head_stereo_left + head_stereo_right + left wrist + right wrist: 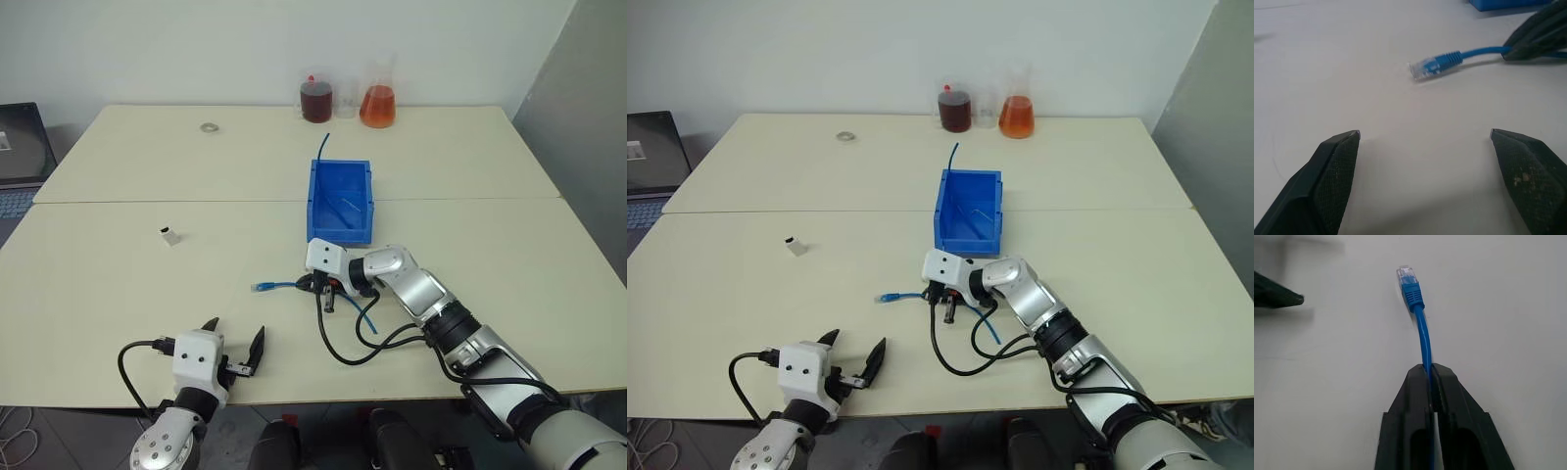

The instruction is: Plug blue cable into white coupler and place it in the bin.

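Two grippers worked over a cream tabletop [118, 274]. The right gripper [315, 285], reaching in from the near right corner toward the middle, had its black fingers [1415, 406] pinched together on the blue cable [1422, 340] — the cord passed between the closed fingers and ran out beyond them to a clear modular plug [261, 287] lying on the tabletop. Behind the fingers, the rest of the cable trailed back in a curve [368, 315] beside the arm's own black lead. The left gripper [236, 345] stood near the front edge, left of centre, with its two fingers [1332, 169] spread wide and nothing between them; it faced the plug, well apart from it. The white coupler [170, 236] lay alone on the left half of the tabletop, well apart from both grippers and from the plug. The bin [339, 188] — bright blue, open-topped — sat near the middle of the tabletop, just beyond the right gripper; a short dark blue wire [321, 145] rose at its far rim. At the far edge stood three glass vessels: a dark red one [315, 101], a small clear one [345, 102] and an orange-filled flask [377, 106]. A small metal ring [209, 127] lay toward the far left. A laptop [22, 147] showed past the left edge.
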Motion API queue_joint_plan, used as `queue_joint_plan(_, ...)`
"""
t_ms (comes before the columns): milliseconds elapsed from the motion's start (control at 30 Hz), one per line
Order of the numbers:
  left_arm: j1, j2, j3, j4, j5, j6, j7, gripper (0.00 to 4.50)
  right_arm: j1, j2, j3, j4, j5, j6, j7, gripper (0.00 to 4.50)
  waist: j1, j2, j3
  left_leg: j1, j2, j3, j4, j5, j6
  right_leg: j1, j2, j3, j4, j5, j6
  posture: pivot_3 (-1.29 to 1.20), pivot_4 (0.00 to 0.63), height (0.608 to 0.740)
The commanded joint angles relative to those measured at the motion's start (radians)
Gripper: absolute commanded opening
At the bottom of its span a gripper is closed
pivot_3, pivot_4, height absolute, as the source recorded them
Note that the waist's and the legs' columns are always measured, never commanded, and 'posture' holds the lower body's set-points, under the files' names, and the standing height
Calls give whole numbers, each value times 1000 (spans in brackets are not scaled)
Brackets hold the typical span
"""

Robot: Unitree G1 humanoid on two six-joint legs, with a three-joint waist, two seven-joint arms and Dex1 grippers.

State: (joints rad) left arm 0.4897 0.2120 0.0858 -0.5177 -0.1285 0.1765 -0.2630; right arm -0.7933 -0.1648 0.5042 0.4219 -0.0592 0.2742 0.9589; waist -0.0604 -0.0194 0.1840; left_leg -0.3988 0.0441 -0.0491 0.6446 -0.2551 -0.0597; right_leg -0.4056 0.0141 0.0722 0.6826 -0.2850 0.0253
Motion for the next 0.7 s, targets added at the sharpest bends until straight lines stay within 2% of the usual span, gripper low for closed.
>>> queue_joint_plan(33,-3,-1,5,-20,-8,0,4,4500,-1,4,-17,-27,-1,-1,1,1304,0,0,0,0,0,0,0,0,0,0,0,0,0,0,0,0,150,740)
queue_joint_plan(133,-23,4,12,-12,-13,7,4,4500,1,1,-27,-38,3,8,-7,2186,0,0,0,0,0,0,0,0,0,0,0,0,0,0,0,0,150,740)
queue_joint_plan(167,-27,5,14,-10,-15,9,3,4500,3,0,-29,-43,4,11,-7,2326,0,0,0,0,0,0,0,0,0,0,0,0,0,0,0,0,150,740)
queue_joint_plan(300,-24,14,25,-12,-31,17,-10,4500,17,-23,-49,-105,24,54,7,3361,1,0,0,0,0,-1,1,0,0,0,0,0,1,0,0,0,150,740)
queue_joint_plan(433,9,104,76,-4,-51,-3,-103,4500,43,-78,-102,-239,76,165,40,4304,1,0,0,0,0,-1,0,0,0,0,1,-1,1,0,0,0,150,740)
queue_joint_plan(467,12,132,112,5,-70,-1,-125,4500,51,-93,-120,-280,96,208,45,4439,2,0,0,0,1,-2,0,0,0,0,1,-1,1,0,0,0,150,740)
queue_joint_plan(567,-21,228,241,82,-118,-2,-183,4500,67,-138,-208,-408,187,344,52,4439,4,0,0,0,1,-3,0,0,0,0,1,-2,3,-1,-1,0,150,740)
queue_joint_plan(700,-200,324,333,256,-119,14,-159,4500,87,-211,-300,-523,288,405,81,4439,9,0,0,1,1,-5,1,0,0,0,2,-4,7,-2,-3,0,150,740)
